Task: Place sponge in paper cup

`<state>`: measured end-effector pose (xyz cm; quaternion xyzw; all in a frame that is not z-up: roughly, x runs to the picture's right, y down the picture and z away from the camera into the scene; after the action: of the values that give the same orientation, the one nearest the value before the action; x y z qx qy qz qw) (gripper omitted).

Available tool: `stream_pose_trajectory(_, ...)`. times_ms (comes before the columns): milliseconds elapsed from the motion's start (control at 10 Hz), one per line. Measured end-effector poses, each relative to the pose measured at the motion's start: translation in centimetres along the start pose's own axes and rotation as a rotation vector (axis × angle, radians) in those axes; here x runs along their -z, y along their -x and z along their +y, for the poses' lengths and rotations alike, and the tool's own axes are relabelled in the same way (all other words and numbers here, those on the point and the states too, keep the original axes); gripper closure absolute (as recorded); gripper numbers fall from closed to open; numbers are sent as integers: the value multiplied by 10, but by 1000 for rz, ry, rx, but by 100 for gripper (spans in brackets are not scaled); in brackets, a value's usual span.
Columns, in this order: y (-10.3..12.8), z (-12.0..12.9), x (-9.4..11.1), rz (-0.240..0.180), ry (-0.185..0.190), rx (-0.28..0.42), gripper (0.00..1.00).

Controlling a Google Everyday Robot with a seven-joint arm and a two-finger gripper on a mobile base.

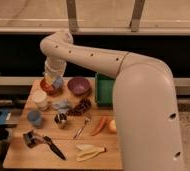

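Note:
My gripper [52, 80] hangs at the end of the white arm, over the back left of the wooden table [18, 155]. It is just above an orange bowl [50, 89]. A small yellow and blue thing, the sponge [53, 81], sits between its fingers. The white paper cup [40, 99] stands upright on the table, in front of the gripper and a little to its left, apart from it.
A purple bowl [79, 85] and a green bin [103, 89] stand to the right of the gripper. A blue cup [34, 118], a crumpled bluish item [63, 105], a small tin [61, 120], a spoon [81, 128], a carrot [100, 125], a banana [89, 151] and black tools [43, 142] lie nearer the front.

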<state>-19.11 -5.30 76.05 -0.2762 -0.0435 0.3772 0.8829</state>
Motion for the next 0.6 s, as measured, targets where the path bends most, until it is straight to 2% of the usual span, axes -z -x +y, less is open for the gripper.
stream_pose_trajectory(100,0,1,-5,2,-1,5,100)
stream_pose_trajectory(300,15,15,-21,1,23,32,100)
stream_pose_trajectory(600,47,43,-49,-4,79,96,100)
